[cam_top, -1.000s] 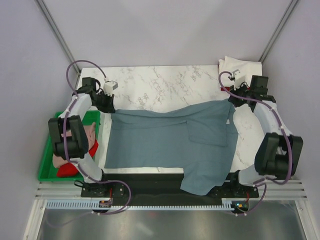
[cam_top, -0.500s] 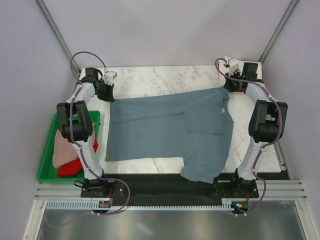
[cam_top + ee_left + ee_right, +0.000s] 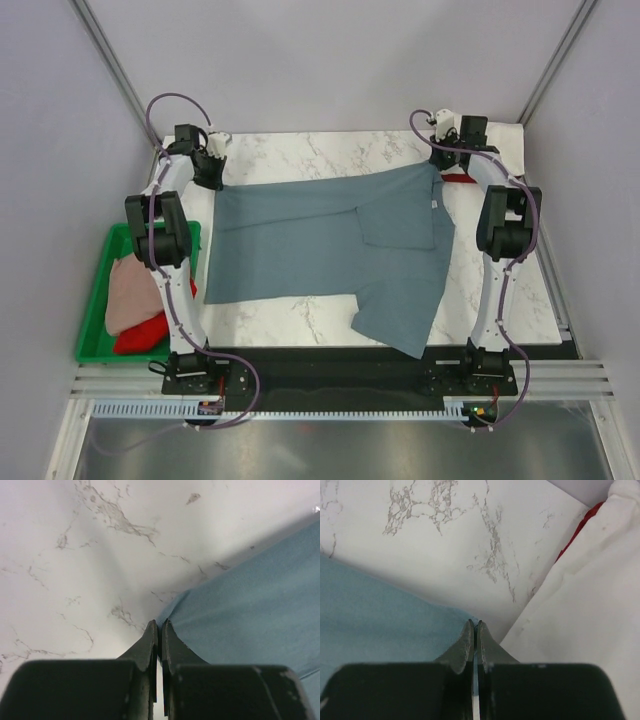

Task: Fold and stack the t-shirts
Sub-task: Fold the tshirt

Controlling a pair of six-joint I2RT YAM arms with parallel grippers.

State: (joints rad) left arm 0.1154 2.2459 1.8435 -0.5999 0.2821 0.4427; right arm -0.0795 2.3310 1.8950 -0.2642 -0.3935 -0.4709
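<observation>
Top external view gives us the slate blue-grey t-shirt spread across the middle of the marble table, its upper edge stretched between the two arms and its lowest flap reaching the dark strip at the lower edge of the tabletop. We see the left gripper at the shirt's upper left corner and the right gripper at its upper right corner, both far up the frame. A small white neck label shows on the shirt just below the right corner. In the left wrist view the two dark fingers are pressed together with only a hairline slit between them. The blue cloth starts right at their tips and fans out to the right and lower right of the frame, so we read them as pinching that corner. In the right wrist view the fingers are likewise pressed together, and here the blue cloth fills the lower left of the frame and ends at their tips. Just to the right of those fingers lies a white t-shirt, close beside the blue corner, with a sliver of red cloth showing at its upper edge. At the left of the top view a green tray holds a pale pink t-shirt and a red t-shirt, well apart from the left gripper.
</observation>
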